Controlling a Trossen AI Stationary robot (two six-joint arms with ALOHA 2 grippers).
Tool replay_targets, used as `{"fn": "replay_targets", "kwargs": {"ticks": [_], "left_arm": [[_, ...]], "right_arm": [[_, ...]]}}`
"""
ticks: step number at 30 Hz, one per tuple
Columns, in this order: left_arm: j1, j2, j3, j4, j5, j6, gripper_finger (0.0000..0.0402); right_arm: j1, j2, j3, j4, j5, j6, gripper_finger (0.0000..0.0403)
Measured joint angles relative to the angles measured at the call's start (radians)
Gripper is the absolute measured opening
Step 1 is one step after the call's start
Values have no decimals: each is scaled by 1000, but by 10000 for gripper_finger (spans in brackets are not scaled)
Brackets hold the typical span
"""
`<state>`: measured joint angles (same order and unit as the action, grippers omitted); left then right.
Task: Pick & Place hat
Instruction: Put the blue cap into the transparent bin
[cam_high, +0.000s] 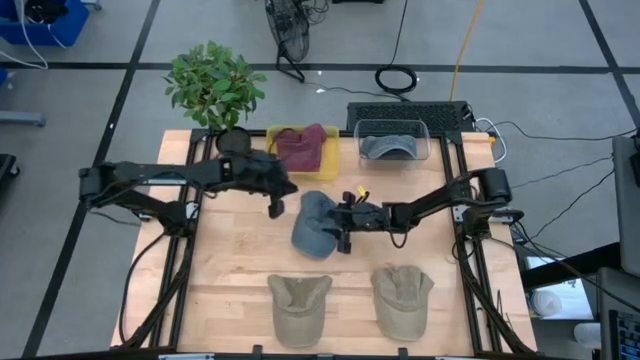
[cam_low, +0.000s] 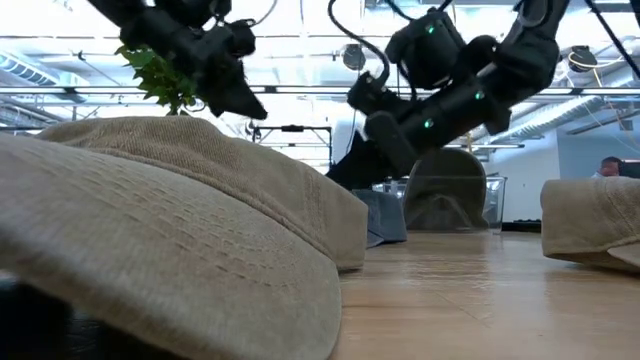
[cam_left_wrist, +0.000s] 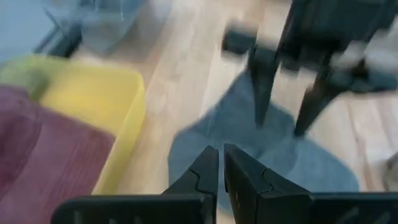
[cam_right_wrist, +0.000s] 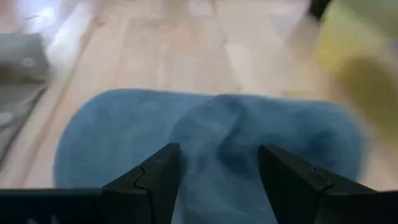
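High view: the blue hat (cam_high: 314, 226) lies mid-counter (cam_high: 230, 270), the right gripper (cam_high: 343, 222) at its edge. Left wrist view: the left gripper (cam_left_wrist: 220, 163) hangs above it, fingers together. Right wrist view: fingers (cam_right_wrist: 155, 174) apart over the hat.

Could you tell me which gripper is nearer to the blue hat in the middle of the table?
Right. The right gripper hangs directly over the blue hat, open. The left gripper, shut, sits just off the hat's far-left edge.
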<state>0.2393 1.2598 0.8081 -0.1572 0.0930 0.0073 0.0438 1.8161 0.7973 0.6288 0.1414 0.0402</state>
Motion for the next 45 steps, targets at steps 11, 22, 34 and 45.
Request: {"fn": "replay_targets", "kwargs": {"ticks": [11,22,34,45], "left_arm": [[-3,-227,-104,85,47,-19,31],[-38,-246,-104,79,38,-12,31],[-38,-246,-104,58,37,-10,31],[-39,-246,-104,39,38,-14,31]], "right_arm": [[17,38,1,63,-9,12,176],[17,37,1,-12,-12,5,100],[30,-127,-1,-236,-69,-113,14],[31,-352,-1,-705,-154,-324,5]]}}
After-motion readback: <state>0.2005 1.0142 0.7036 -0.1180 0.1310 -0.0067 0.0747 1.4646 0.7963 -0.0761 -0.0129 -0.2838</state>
